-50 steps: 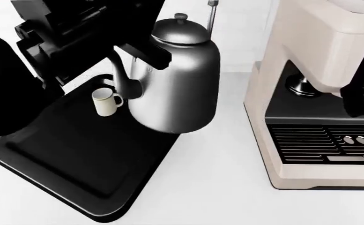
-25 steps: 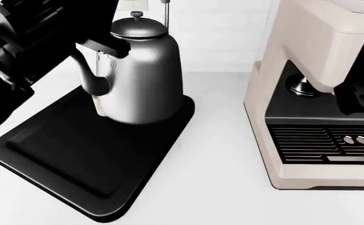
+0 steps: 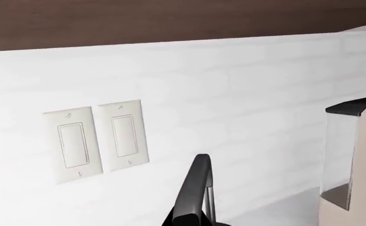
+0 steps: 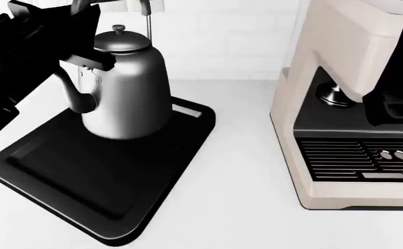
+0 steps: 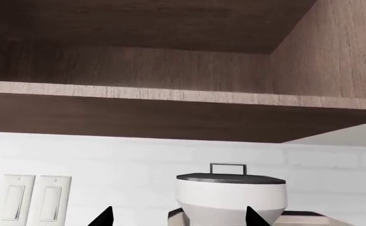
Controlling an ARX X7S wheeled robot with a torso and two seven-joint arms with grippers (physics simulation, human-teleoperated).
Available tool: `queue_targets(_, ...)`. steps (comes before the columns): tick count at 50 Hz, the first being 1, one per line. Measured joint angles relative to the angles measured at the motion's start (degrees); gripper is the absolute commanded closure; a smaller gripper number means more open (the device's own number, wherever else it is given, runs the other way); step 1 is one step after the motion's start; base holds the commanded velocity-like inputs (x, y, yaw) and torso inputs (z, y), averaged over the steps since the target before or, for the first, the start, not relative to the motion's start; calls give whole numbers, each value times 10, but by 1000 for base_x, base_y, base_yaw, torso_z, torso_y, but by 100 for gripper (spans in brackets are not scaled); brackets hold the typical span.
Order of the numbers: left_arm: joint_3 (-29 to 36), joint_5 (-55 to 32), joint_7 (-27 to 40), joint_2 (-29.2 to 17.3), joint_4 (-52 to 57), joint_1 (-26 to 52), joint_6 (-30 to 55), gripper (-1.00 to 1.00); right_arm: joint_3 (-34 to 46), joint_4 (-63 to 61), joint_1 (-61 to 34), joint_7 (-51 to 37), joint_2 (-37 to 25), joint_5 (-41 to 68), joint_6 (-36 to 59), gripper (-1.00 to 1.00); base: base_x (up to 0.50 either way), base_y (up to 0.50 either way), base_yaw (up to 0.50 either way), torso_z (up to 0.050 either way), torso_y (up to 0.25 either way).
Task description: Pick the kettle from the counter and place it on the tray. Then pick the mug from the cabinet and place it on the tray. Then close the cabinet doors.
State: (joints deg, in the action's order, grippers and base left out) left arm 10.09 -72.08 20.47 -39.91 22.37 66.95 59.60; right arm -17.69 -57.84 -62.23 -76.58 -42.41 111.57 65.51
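On the white counter (image 4: 242, 171) beside the cream espresso machine (image 4: 353, 104) lies my black tray (image 4: 97, 181); my left gripper (image 4: 83, 49) holds the kettle in the air above it.

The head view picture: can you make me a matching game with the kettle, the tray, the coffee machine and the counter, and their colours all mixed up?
Things:
1. kettle
2. tray
3. coffee machine
4. counter

Colours:
A. plain white
B. shiny silver-grey
C. cream
D. black

Right pairs: 1-B, 2-D, 3-C, 4-A.
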Motion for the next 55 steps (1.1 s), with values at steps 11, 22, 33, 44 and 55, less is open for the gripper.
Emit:
queue_targets(11,-10,6,-4,-12,4,-30,-12,100,-3,0,4,4,7,-5,6,-100,0,0,0,2,4)
queue_targets(22,-16,12,-10,-20,5,-57,-24,100,-6,0,9,9,15,-11,14,-100,0,0,0,1,4)
queue_targets(33,-19,19,-14,-26,9,-87,-33,100,-10,0,13,12,21,-15,20,-100,0,0,0,2,4)
queue_targets(44,-18,25,-22,-31,14,-116,-42,100,-14,1,16,17,29,-20,27,-100,0,0,0,1,4)
queue_targets(55,-14,31,-31,-36,18,-145,-48,100,-13,2,17,19,34,-24,32,-100,0,0,0,2,5)
